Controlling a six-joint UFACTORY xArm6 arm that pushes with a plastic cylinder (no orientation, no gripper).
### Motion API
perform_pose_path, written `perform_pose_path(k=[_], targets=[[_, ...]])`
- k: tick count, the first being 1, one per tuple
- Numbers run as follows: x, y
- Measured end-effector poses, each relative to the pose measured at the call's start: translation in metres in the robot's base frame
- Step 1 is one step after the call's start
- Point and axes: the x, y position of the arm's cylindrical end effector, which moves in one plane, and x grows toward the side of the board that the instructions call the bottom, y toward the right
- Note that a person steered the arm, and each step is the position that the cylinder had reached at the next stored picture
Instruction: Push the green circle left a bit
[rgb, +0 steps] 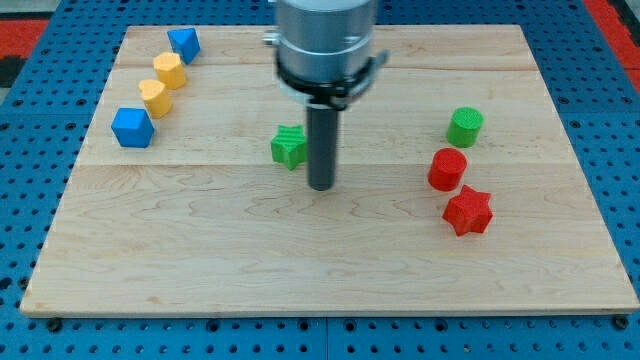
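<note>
The green circle (465, 127) is a short green cylinder at the view's right on the wooden board (200, 250). My tip (320, 186) is near the board's middle, well to the left of the green circle and apart from it. It stands just right of a green star (288, 146), close beside it; I cannot tell if they touch. A red circle (447, 169) sits just below and left of the green circle, and a red star (468, 211) lies below that.
At the view's upper left there is a curved row: a blue block (184, 43), a yellow block (169, 70), another yellow block (154, 97) and a blue cube (132, 127). The board lies on a blue pegboard table (30, 120).
</note>
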Motion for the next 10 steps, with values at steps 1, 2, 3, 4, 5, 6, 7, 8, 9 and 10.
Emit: perform_pose_path(k=[1,2,3,4,5,6,7,8,9,10], targets=[[-0.045,0.008],[-0.087,0.011],[-0.121,0.019],[-0.161,0.1],[-0.151,0.204],[-0.095,0.24],[-0.077,0.216],[-0.075,0.189],[-0.08,0.186],[-0.094,0.151]])
